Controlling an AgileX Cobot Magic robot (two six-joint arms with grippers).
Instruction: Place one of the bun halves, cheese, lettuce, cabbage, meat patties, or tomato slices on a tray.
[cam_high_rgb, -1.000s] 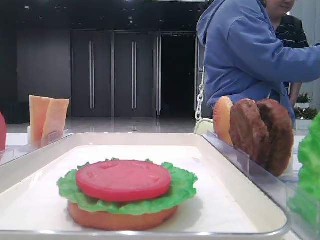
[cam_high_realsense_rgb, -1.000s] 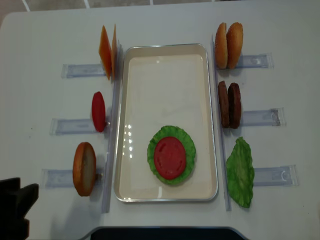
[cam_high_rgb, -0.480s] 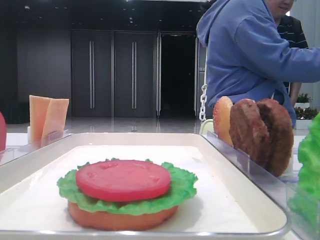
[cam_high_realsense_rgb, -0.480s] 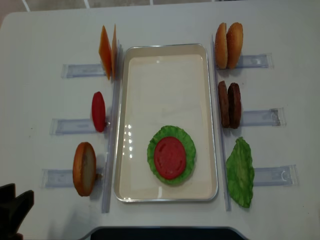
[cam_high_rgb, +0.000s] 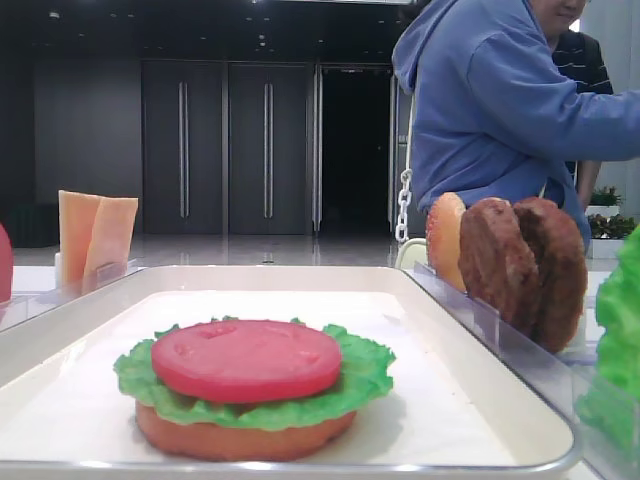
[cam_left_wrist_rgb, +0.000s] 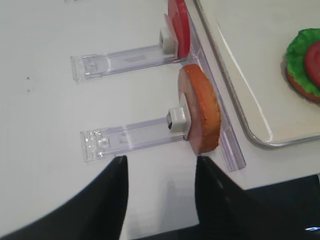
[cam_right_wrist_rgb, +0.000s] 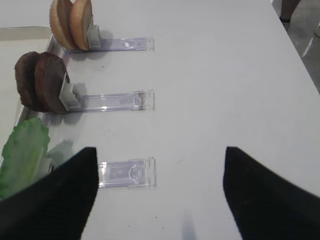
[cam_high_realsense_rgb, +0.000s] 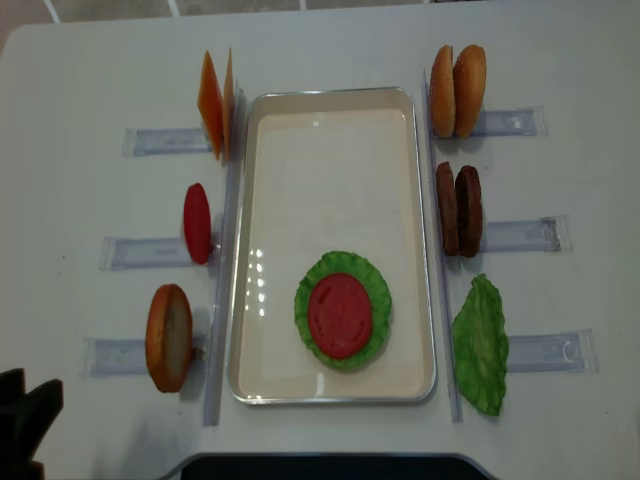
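At the bottom left corner of the overhead view, the left gripper (cam_high_realsense_rgb: 25, 430) has drawn back only slightly over the last second, staying at the frame's edge; its fingers stand apart and hold nothing, as its own wrist view confirms. Lower centre of the tray (cam_high_realsense_rgb: 330, 100), a tomato slice (cam_high_realsense_rgb: 340, 315) lies flat on the lettuce (cam_high_realsense_rgb: 375, 290), which rests on a bun half (cam_high_rgb: 245, 438) seen in the low side view. That stack looks settled, so the placing step seems done and the arm is retreating. Beside the tray, a spare bun half (cam_high_realsense_rgb: 168, 337), tomato slice (cam_high_realsense_rgb: 197, 222), cheese (cam_high_realsense_rgb: 212, 102) and meat patties (cam_high_realsense_rgb: 458, 208) wait upright in their holders. The right gripper (cam_right_wrist_rgb: 160, 195) hangs with fingers apart, empty, over bare table.
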